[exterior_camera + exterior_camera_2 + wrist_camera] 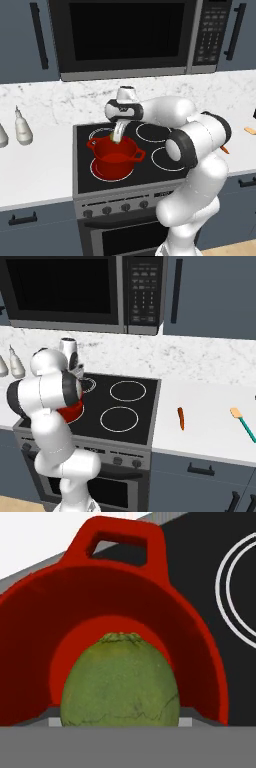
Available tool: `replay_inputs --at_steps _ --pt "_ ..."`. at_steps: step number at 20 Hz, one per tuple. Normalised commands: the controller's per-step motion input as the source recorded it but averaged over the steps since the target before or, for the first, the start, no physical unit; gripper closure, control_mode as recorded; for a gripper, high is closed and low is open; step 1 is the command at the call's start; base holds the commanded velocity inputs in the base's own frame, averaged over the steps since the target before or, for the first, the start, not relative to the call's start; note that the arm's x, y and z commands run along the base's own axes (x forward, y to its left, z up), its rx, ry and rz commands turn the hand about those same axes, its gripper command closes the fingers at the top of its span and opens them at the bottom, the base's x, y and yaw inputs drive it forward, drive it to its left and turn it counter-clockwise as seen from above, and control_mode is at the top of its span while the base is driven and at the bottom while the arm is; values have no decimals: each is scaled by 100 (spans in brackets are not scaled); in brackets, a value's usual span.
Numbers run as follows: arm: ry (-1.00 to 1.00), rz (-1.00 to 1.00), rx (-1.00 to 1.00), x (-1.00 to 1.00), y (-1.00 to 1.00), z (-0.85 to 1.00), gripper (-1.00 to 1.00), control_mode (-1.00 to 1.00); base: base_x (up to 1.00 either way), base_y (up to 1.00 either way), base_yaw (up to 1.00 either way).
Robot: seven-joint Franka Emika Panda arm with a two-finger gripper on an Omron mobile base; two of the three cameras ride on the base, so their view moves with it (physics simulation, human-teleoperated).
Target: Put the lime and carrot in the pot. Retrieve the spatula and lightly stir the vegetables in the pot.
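The red pot (116, 157) stands on the stove's front left ring. Directly above its mouth hangs my gripper (118, 134), pointing down and shut on the lime (120, 682). In the hand view the green lime sits between the fingers with the pot's red wall (125, 592) and floor right below it. In the right base view my arm hides most of the pot (74, 410). The carrot (180, 418) lies on the counter right of the stove, with the teal-handled spatula (243, 423) farther right.
The black stove top (150, 150) has several white burner rings. A microwave (130, 35) hangs above it. Two pale bottles (22, 129) stand on the left counter. Cabinet handles line the front below the counter.
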Motion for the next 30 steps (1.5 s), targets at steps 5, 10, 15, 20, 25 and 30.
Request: replay_inputs --at_steps 5,10,15,20,25,30 --pt "0 -11 0 11 12 -61 100 -100 0 0 0" --pt "-3 -9 0 7 14 -51 -100 -100 0 0 0" --pt "-8 -4 0 5 33 -16 -100 -100 0 0 0" --pt "-11 -1 0 -31 28 0 -100 -100 0 0 0" --pt "-15 -4 0 -31 4 9 -100 -100 0 0 0" --pt "-25 -3 0 -45 -78 82 -100 -100 0 0 0"
